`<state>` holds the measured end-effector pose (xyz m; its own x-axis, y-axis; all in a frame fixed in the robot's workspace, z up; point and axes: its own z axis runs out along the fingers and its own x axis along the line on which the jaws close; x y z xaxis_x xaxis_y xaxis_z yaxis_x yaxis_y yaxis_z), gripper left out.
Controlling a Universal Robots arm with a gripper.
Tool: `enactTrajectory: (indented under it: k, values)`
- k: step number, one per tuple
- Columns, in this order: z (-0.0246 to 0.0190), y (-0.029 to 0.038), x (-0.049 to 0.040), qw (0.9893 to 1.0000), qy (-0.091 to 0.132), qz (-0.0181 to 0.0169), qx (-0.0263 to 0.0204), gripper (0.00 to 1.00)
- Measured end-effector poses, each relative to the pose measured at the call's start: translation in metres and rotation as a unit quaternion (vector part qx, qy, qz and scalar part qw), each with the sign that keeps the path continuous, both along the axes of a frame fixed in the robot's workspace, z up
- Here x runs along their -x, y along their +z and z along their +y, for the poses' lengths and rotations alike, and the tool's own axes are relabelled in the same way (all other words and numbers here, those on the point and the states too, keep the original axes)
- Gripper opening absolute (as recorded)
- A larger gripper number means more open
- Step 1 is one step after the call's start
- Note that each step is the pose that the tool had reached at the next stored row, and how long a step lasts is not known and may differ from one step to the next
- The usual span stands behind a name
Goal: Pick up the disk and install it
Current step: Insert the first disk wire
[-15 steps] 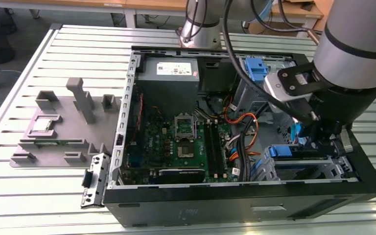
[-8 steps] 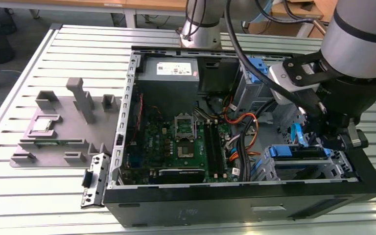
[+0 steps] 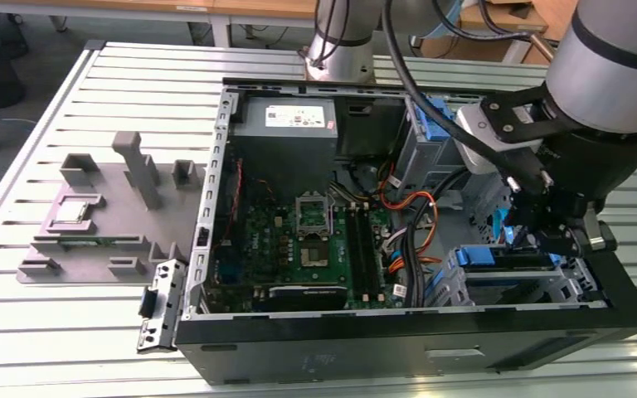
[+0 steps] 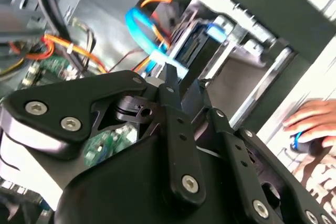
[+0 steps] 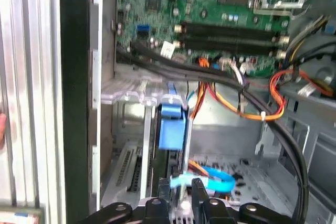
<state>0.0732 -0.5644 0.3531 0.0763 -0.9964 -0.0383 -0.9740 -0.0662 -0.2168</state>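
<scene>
Hovering gripper (image 3: 547,239): hung low inside the open computer case (image 3: 407,352), just above the drive cage at the exterior view's right; it was part open.
Disk (image 5: 170,128): stood edge-on in the metal cage (image 5: 128,129), its blue carrier showing, directly beneath the gripper.
Cables (image 5: 239,103): orange and black, ran just beyond the cage.
Motherboard (image 3: 308,240): lay flat farther in.
Power supply (image 3: 296,120): sat at the case's far end.
</scene>
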Motion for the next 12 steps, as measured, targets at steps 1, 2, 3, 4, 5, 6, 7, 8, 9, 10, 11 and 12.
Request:
enactTrajectory:
  k: [1,2,3,4,5,6,7,8,9,10,11,12]
  values:
    - [0.0,-0.0001,-0.0003,1.0,0.0,0.0091,0.0,0.31]
    - [0.0,-0.0003,-0.0006,0.9998,0.0,0.018,0.0001,0.31]
    - [0.0,-0.0005,-0.0009,0.9996,0.0,0.0271,0.0,0.31]
    - [0.0,-0.0007,-0.0012,0.9993,0.0,0.0368,0.0,0.31]
    - [0.0,-0.0008,-0.0015,0.9989,0.0,0.0461,0.0,0.31]
    - [0.0,-0.0009,-0.0018,0.9985,0.0,0.0548,0.0001,0.31]
    - [0.0,-0.0011,-0.0021,0.998,0.0,0.0638,0.0,0.31]
    - [0.0,-0.0012,-0.0024,0.9973,0.0,0.0728,0.0,0.31]
    - [0.0,-0.0014,-0.0028,0.9967,0.0,0.0817,0.0,0.31]
    - [0.0,-0.0015,-0.0032,0.9959,0.0,0.0907,0.0,0.31]
    - [0.0,-0.0015,-0.0036,0.995,0.0,0.1004,0.0,0.31]
    - [0.0,-0.0017,-0.004,0.994,0.0,0.1094,0.0,0.31]
